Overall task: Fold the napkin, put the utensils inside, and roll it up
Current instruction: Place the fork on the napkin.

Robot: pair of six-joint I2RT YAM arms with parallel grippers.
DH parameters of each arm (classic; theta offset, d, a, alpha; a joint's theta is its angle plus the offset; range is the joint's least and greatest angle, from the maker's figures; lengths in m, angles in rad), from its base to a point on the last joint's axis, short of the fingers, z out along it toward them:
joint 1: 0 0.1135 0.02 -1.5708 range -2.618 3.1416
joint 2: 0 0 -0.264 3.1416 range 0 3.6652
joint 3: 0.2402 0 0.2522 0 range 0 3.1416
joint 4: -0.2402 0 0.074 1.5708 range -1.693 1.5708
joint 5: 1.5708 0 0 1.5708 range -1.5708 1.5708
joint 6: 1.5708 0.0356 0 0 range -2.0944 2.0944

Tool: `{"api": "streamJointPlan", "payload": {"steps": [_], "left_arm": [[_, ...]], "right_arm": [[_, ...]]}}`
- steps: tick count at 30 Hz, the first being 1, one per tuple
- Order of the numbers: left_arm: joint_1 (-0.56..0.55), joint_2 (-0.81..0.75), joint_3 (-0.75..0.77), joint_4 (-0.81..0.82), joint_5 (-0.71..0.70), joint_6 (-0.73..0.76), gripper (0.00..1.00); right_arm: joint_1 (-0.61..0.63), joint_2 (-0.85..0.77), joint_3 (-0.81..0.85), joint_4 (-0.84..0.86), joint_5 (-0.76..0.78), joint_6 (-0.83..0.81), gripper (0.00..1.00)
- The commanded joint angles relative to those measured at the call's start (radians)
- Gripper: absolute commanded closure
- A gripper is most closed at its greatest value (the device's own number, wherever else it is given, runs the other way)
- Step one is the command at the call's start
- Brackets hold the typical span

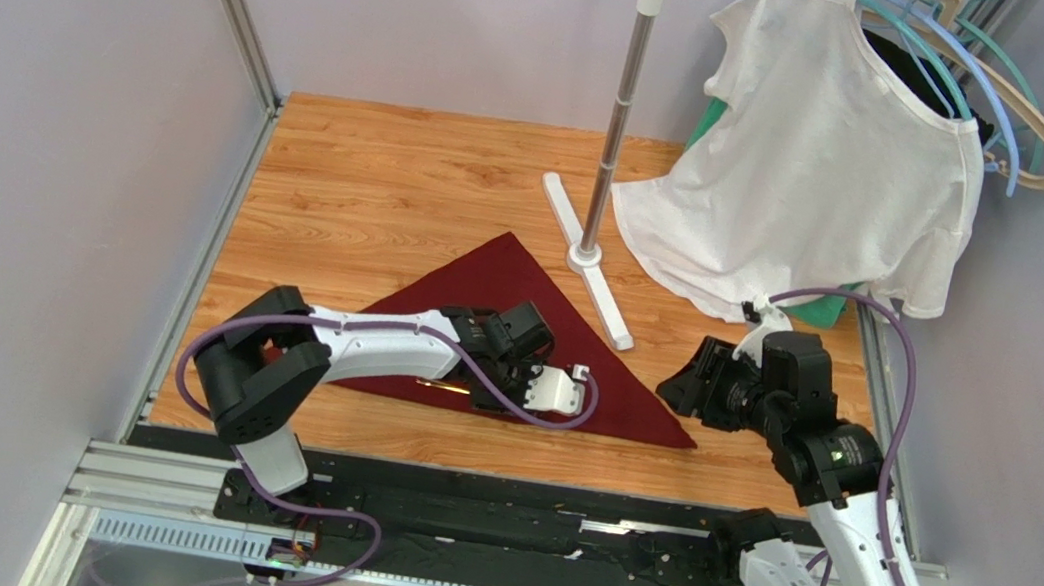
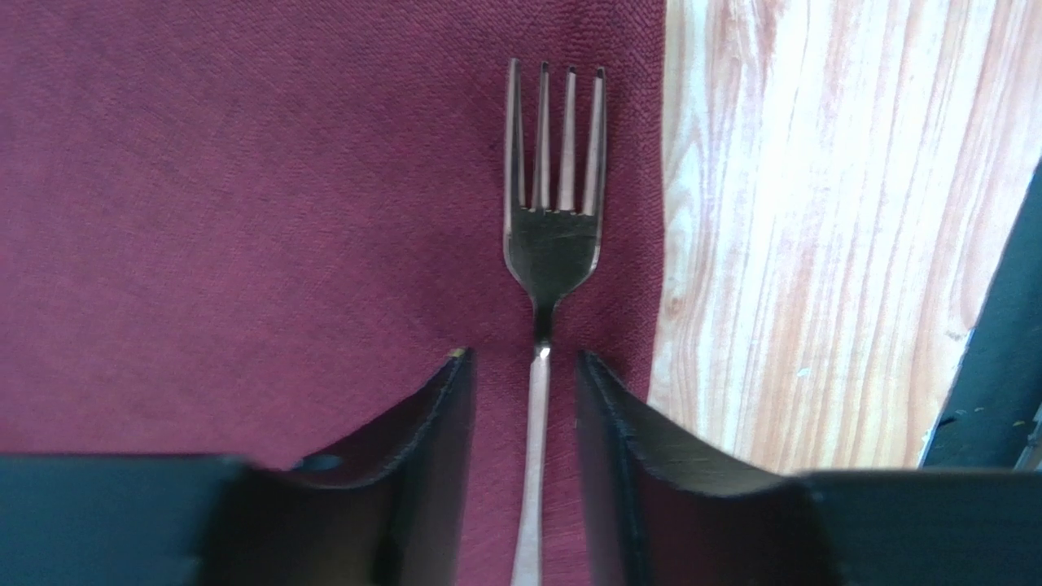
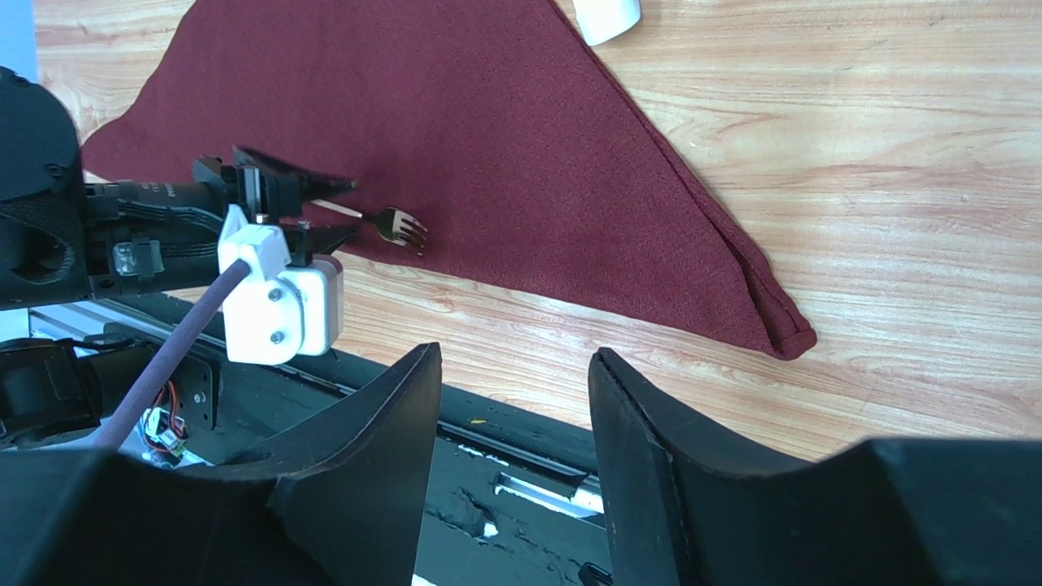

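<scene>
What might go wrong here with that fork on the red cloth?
The fork lies right by the edge of the napkin, beside bare table, so it might slide out during rolling. The fingers of the left gripper flank the handle closely; lifting away crookedly could nudge the fork askew.

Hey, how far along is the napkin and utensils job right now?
Done: the napkin lies folded into a triangle, with a fork on it near its long edge. In hand: the left gripper straddles the fork's handle, jaws open; the right gripper is open, empty. Left: rolling it up.
</scene>
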Motion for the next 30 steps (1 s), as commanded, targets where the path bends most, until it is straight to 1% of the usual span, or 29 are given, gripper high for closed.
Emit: {"api": "streamJointPlan", "payload": {"steps": [1,3,4,8,9,12,14,15,17,18,20,21,22,24,25,26,27,28,29,30], "left_arm": [[-0.007,-0.068,-0.005,0.042,-0.022,-0.002,0.48],[-0.007,-0.080,-0.008,0.052,-0.034,-0.004,0.47],[-0.007,-0.092,-0.009,0.069,-0.054,-0.016,0.39],[-0.004,-0.144,-0.020,0.111,-0.086,-0.042,0.38],[-0.004,-0.157,-0.028,0.118,-0.094,-0.047,0.28],[0.011,-0.229,-0.041,0.157,-0.120,-0.080,0.27],[0.033,-0.304,-0.035,0.181,-0.160,-0.148,0.26],[0.068,-0.328,-0.014,0.181,-0.169,-0.216,0.25],[0.116,-0.394,0.018,0.166,-0.180,-0.307,0.25],[0.169,-0.410,0.059,0.155,-0.196,-0.409,0.21],[0.217,-0.431,0.109,0.073,-0.261,-0.488,0.20],[0.234,-0.437,0.139,0.047,-0.282,-0.545,0.01],[0.263,-0.460,0.144,0.019,-0.314,-0.572,0.01],[0.291,-0.521,0.121,0.031,-0.289,-0.649,0.01],[0.327,-0.548,0.109,0.043,-0.267,-0.701,0.01],[0.346,-0.577,0.068,0.060,-0.251,-0.738,0.01],[0.370,-0.638,0.037,0.107,-0.235,-0.813,0.01],[0.408,-0.669,0.000,0.138,-0.224,-0.842,0.01],[0.430,-0.702,-0.082,0.169,-0.218,-0.870,0.01],[0.450,-0.765,-0.121,0.218,-0.209,-0.922,0.01]], "right_arm": [[-0.002,-0.008,-0.001,0.023,-0.009,0.007,0.48],[-0.002,-0.014,-0.003,0.023,-0.005,0.007,0.48],[-0.003,-0.014,-0.003,0.019,-0.003,0.010,0.48],[-0.003,-0.020,-0.004,0.011,0.015,0.019,0.48],[-0.003,-0.018,-0.004,0.009,0.024,0.027,0.48],[-0.002,-0.008,-0.004,0.014,0.032,0.046,0.48],[-0.003,0.008,-0.009,0.020,0.040,0.058,0.48],[-0.003,0.014,-0.010,0.028,0.046,0.061,0.48],[-0.003,0.031,-0.013,0.034,0.063,0.067,0.48],[-0.003,0.034,-0.013,0.045,0.076,0.075,0.48],[-0.005,0.048,-0.013,0.055,0.087,0.082,0.47],[-0.011,0.051,-0.019,0.071,0.090,0.090,0.47],[-0.014,0.063,-0.023,0.078,0.090,0.093,0.47],[-0.028,0.078,-0.036,0.097,0.087,0.107,0.47],[-0.032,0.084,-0.045,0.104,0.084,0.113,0.47],[-0.038,0.092,-0.055,0.111,0.086,0.119,0.47],[-0.041,0.094,-0.073,0.117,0.098,0.127,0.47],[-0.048,0.098,-0.082,0.117,0.103,0.144,0.47],[-0.060,0.098,-0.092,0.117,0.103,0.151,0.46],[-0.066,0.101,-0.102,0.118,0.097,0.162,0.46]]}}
